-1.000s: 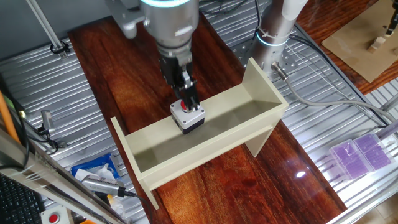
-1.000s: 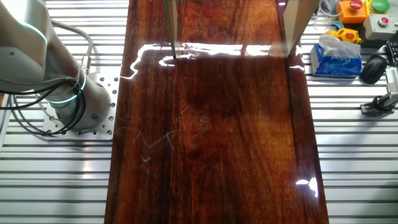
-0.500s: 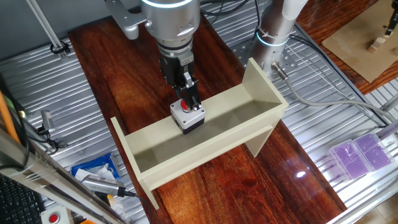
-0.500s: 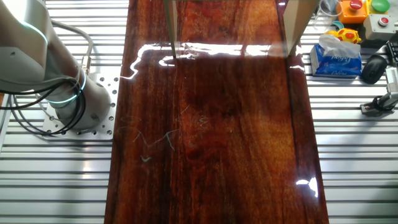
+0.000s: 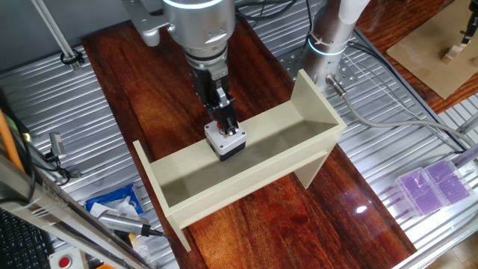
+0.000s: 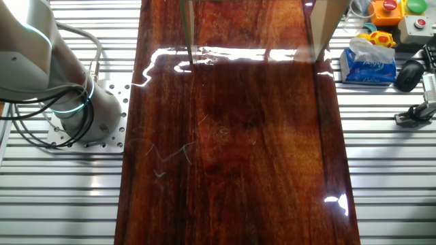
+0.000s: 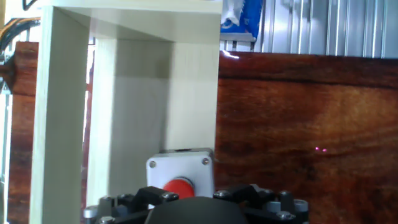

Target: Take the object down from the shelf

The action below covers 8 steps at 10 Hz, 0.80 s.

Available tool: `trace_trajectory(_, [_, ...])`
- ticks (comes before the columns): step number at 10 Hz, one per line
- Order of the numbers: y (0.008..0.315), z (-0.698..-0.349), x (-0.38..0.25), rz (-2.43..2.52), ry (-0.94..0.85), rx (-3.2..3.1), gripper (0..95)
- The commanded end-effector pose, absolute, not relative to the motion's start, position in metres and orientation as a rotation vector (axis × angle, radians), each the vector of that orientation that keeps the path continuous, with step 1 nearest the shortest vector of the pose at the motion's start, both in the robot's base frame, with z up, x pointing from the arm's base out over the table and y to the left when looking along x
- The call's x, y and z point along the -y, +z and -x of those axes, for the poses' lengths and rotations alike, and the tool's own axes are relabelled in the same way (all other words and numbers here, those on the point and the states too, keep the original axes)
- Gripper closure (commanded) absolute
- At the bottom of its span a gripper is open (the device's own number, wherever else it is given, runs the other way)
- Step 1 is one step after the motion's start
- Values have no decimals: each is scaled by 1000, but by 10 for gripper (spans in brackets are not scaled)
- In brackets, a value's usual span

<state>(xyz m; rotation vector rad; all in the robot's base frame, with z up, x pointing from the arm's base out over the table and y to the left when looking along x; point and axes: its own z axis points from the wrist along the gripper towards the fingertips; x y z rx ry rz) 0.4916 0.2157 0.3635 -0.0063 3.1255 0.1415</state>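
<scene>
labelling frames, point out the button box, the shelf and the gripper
button box [image 5: 225, 141], one fixed view, grey top face
shelf [image 5: 317, 101], one fixed view, end panel
gripper [image 5: 227, 124], one fixed view, fingertips above the box

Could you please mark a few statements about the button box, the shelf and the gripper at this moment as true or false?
1. The button box sits on the shelf. True.
2. The gripper is over the box from above. True.
3. The box lies on the wooden tabletop beside the shelf. False: it is up in the shelf's trough.
4. The button on the box is green. False: the hand view shows a red button.
5. A blue tissue pack lies on the metal surface beside the wooden board. True.
</scene>
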Motion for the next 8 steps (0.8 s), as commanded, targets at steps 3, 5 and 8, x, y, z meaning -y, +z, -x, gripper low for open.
trace_trajectory(3, [347,-486,-215,-18,136,-3119,0])
trace_trajectory(5, [341,-487,-216,-21,134,-3120,0])
trace_trajectory(8, [333,-491,-221,-42,130,-3122,0])
